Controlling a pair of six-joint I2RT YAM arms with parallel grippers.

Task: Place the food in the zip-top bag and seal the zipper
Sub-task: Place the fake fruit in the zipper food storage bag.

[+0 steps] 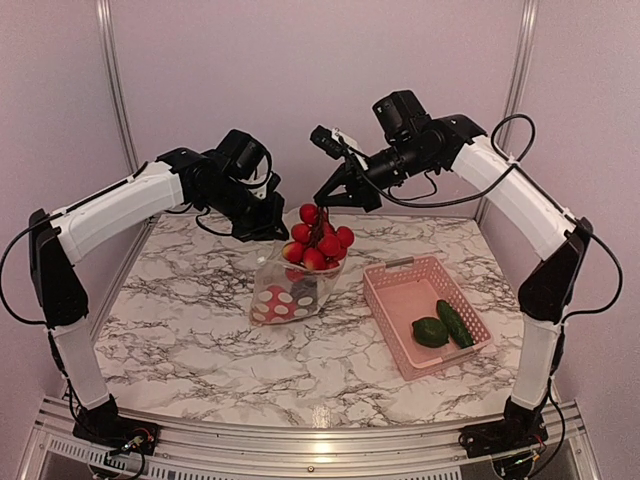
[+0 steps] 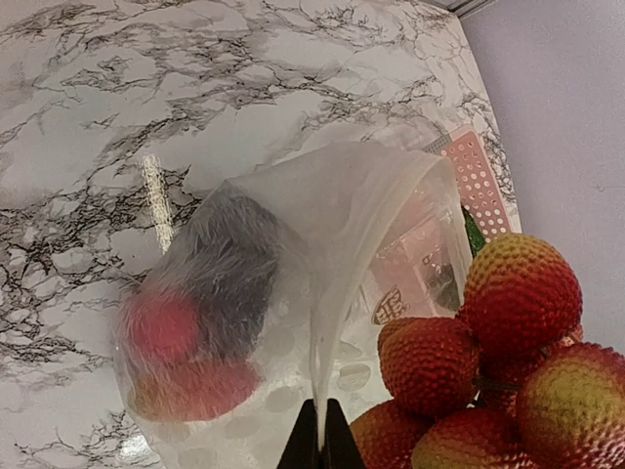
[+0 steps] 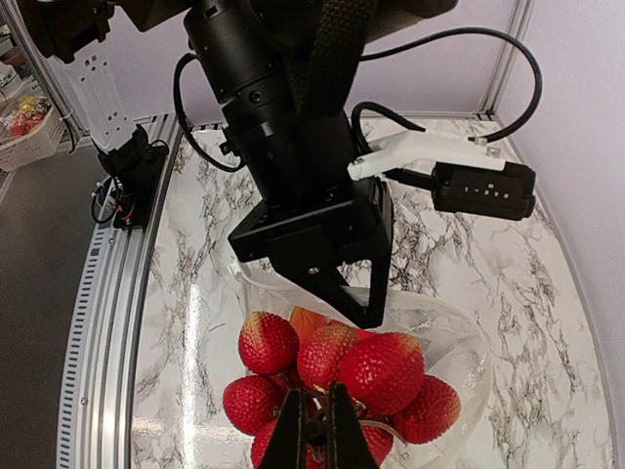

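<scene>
The clear zip-top bag [image 1: 290,290] with white dots hangs open at the table's middle. My left gripper [image 1: 268,228] is shut on its mouth edge [image 2: 319,371] and holds it up. Inside the bag I see a dark eggplant [image 2: 227,269], a red fruit [image 2: 161,327] and an orange carrot [image 2: 190,389], blurred through the plastic. My right gripper [image 1: 325,197] is shut on the stem of a bunch of small red berries [image 1: 320,240] and holds it at the bag's mouth [image 3: 430,322]. The berries also show in the right wrist view [image 3: 337,376] and the left wrist view [image 2: 488,362].
A pink slotted basket [image 1: 400,275] stands right of the bag, holding a round green fruit [image 1: 430,331] and a cucumber [image 1: 455,323]. The back wall and frame posts stand close behind both arms.
</scene>
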